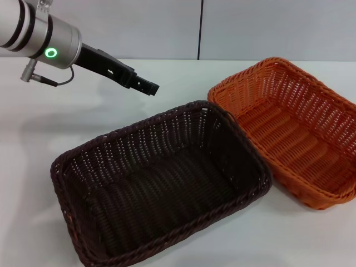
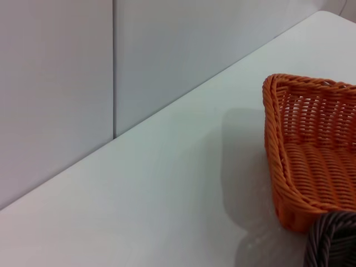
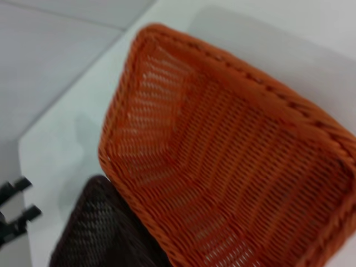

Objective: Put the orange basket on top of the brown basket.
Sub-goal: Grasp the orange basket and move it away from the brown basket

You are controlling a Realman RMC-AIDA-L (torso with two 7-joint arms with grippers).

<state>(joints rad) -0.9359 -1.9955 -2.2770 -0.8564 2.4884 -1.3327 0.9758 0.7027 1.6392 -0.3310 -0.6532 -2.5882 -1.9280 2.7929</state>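
The orange basket sits empty on the white table at the right, its long side against the right end of the brown basket, which lies empty in the front middle. My left gripper hangs in the air above the table behind the brown basket, holding nothing. In the right wrist view its two black fingertips stand apart, so the left gripper is open. That view looks down into the orange basket from close by, with the brown basket beside it. My right gripper does not show.
The white table runs back to a grey wall with a vertical seam. The left wrist view shows the orange basket's corner, a bit of brown rim and bare tabletop.
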